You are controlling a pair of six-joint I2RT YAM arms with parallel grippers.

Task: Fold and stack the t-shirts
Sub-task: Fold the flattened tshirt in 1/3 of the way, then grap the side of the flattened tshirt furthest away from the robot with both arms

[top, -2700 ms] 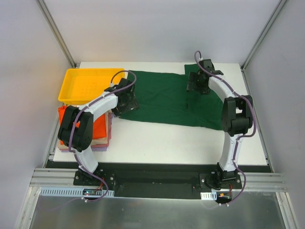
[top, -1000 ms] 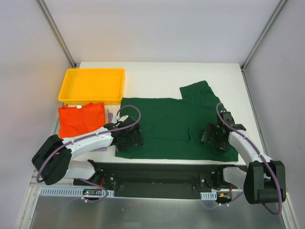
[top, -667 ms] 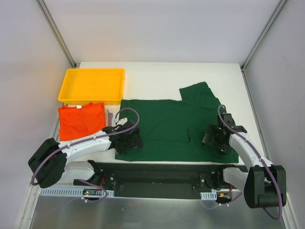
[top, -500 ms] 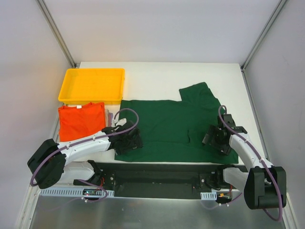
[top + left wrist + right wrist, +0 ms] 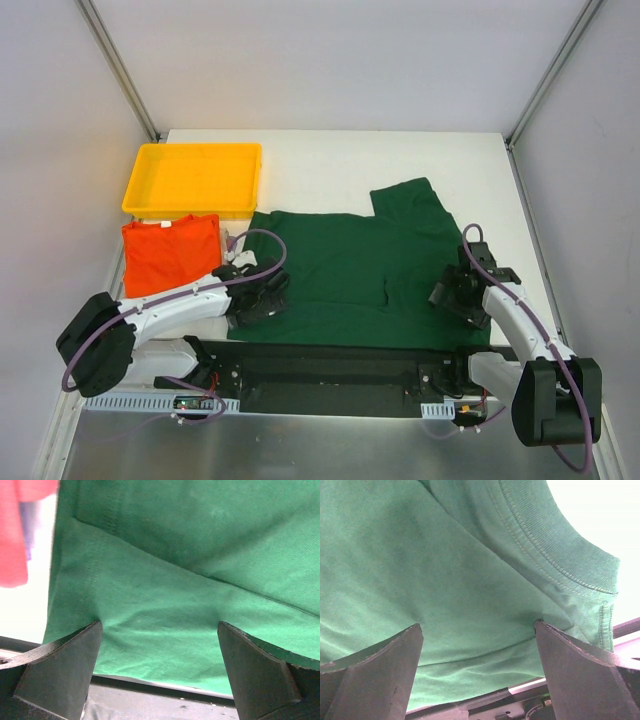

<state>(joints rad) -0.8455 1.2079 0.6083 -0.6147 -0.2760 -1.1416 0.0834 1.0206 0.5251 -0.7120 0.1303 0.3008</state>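
No readable text, label or number anywhere.

Change across the sequence, viewed from my console. The dark green t-shirt, earlier stretched level with the yellow tray and just beside its right wall, now lies mostly nearer than the tray's near rim. Only 1 sleeve reaches back toward the tray's level. My 2 arms have drawn back with it, so the left gripper and right gripper both sit nearer than the tray. The orange t-shirt, formerly half hidden under my left arm, now shows mostly below the tray.
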